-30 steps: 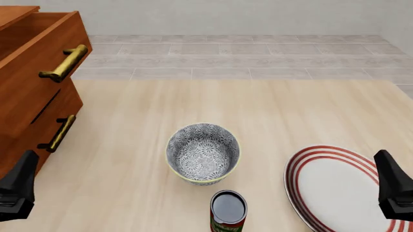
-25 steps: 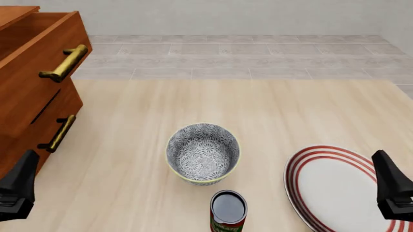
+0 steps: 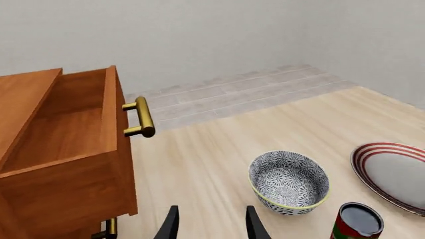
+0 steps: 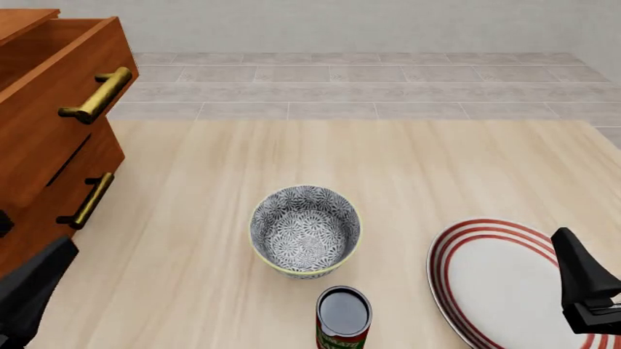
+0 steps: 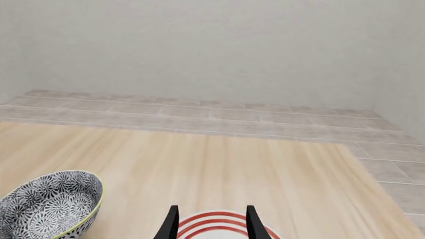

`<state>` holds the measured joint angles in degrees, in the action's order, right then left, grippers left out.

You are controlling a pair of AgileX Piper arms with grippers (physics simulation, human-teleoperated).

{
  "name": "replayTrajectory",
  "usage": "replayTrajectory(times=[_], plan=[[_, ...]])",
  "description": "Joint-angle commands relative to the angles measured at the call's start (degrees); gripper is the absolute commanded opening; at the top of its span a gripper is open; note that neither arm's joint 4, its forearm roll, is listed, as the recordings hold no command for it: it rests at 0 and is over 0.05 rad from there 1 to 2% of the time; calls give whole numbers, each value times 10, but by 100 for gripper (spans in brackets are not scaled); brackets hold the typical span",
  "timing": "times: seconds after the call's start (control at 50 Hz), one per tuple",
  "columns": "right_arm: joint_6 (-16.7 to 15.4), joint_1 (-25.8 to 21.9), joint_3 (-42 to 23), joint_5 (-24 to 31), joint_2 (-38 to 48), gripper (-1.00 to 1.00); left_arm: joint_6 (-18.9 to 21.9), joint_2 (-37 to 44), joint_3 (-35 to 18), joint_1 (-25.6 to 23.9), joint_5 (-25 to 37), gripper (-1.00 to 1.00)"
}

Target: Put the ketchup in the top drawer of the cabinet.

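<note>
One ketchup [image 4: 342, 317] can stands on the table [image 4: 437, 160], at the near edge, just in front of the bowl [image 4: 305, 230]. It stands straight up with its dark round top showing. Nothing holds it. I think it sits there waiting to be picked up, because no arm has reached it.

One bowl, grey with little flowers, sits behind the can, close but not touching as far as I can see. One plate [image 4: 505, 280] with red rings lies to the right of the can.

One cabinet [image 4: 49, 131] stands at the left side of the table. It has two drawers and two gold handles. The top drawer [image 3: 66, 134] is pulled out, and the left wrist view shows it hollow inside with nothing in it. I think it is open so the can may be dropped in.

Two grippers wait low at the near corners. The left gripper [image 3: 210, 224] has its fingers spread apart and grasps nothing; it is near the foot of the cabinet. The right gripper [image 5: 209, 222] also has its fingers spread and grasps nothing; it hangs over the plate. The can is between the two arms, so either might go for it. The job looks barely begun.
</note>
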<state>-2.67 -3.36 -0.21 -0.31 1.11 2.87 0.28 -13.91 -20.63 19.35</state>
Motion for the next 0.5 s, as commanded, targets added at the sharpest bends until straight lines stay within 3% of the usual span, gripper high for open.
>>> replayTrajectory(times=[0.02,0.16,0.2,0.28,0.34,0.5], plan=[[-4,-8,0,-2,4,100,38,40,-34,-149,51,100],[-4,-5,0,-1,3,100,39,149,-1,-192,-48,100],[-4,-4,0,-2,4,100,38,197,15,-199,-96,100],[-4,-6,0,-2,5,100,-16,330,34,-241,-205,100],[-1,-6,0,-4,9,100,-7,406,46,-276,-277,100],[0,-7,0,-7,13,100,-39,507,33,-309,-343,100]])
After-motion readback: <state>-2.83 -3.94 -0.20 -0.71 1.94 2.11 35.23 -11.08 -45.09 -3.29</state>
